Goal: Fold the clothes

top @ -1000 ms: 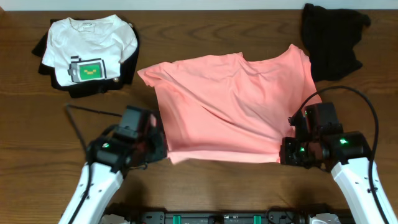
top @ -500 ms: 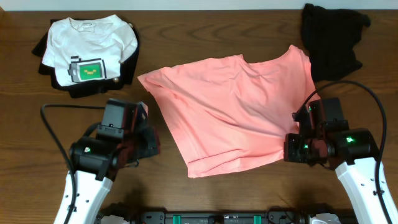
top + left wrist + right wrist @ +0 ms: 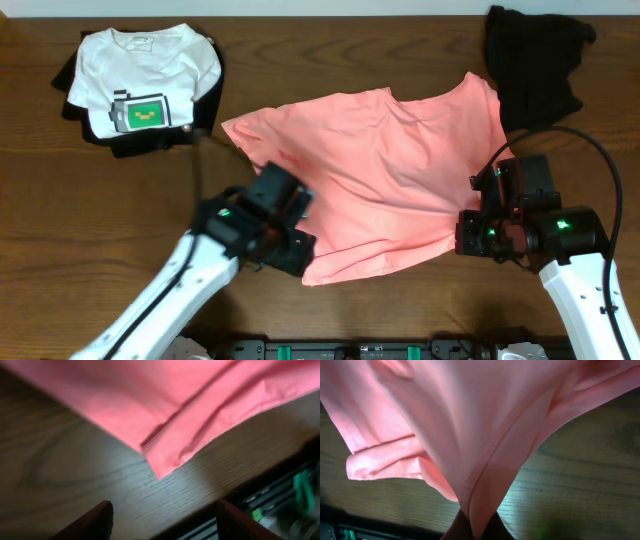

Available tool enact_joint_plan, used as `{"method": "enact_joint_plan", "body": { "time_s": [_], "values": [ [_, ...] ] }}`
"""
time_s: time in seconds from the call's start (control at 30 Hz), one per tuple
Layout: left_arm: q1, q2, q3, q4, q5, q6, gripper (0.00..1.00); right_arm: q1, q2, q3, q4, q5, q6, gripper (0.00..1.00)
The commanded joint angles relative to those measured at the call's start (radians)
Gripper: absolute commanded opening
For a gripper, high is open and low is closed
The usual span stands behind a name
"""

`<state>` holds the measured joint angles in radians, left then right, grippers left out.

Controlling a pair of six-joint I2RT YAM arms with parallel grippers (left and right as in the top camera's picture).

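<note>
Pink T-shirt (image 3: 380, 170) is the thing being folded. The right gripper (image 3: 475, 532) is pinching one bottom corner of it. Its two fingers are pressing tight together on the cloth, which is fanning out from them in a bunch. The left gripper (image 3: 164, 510) is holding nothing. Its fingers (image 3: 102, 517) are spreading wide over the table (image 3: 60, 470). The other bottom corner of the shirt is lying just in front of them, facing the middle of the gap and touching neither finger.

I think the job right now is grabbing that loose corner. To do it well, the left gripper should be going down and forward until the corner is sitting deep between the fingers. Then it should be closing on the whole folded hem, not just the tip. The right gripper should be holding firm without pulling, or the loose corner may be sliding away. After that, both should be lifting at the same height, so the bottom edge is staying straight.

Farther out, the shirt is lying wrinkled in the middle of the table, with its neck end away from the robot. A white T-shirt (image 3: 145, 75) is sitting on dark clothes at the far left. A black cloth (image 3: 535, 60) is lying at the far right, right next to a pink sleeve.
</note>
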<state>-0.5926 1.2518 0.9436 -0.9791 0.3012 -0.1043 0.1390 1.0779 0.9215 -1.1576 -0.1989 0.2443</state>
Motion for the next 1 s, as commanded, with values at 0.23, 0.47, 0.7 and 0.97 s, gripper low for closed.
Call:
{"method": "enact_joint_plan", "body": {
  "time_s": [0.23, 0.47, 0.7, 0.97],
  "values": [
    [-0.048, 0.302, -0.006, 0.027, 0.003, 0.126, 0.66, -0.008, -0.006, 0.020, -0.005, 0.012, -0.022, 0.01],
    [-0.049, 0.445, -0.006, 0.032, 0.085, 0.134, 0.65, -0.008, -0.006, 0.020, -0.005, 0.013, -0.021, 0.01],
    [-0.065, 0.465, -0.006, 0.067, 0.205, 0.237, 0.63, -0.008, -0.006, 0.020, -0.005, 0.016, -0.021, 0.01],
    [-0.119, 0.466, -0.007, 0.122, 0.194, 0.242, 0.61, -0.008, -0.006, 0.020, -0.006, 0.016, -0.021, 0.01]
  ]
}}
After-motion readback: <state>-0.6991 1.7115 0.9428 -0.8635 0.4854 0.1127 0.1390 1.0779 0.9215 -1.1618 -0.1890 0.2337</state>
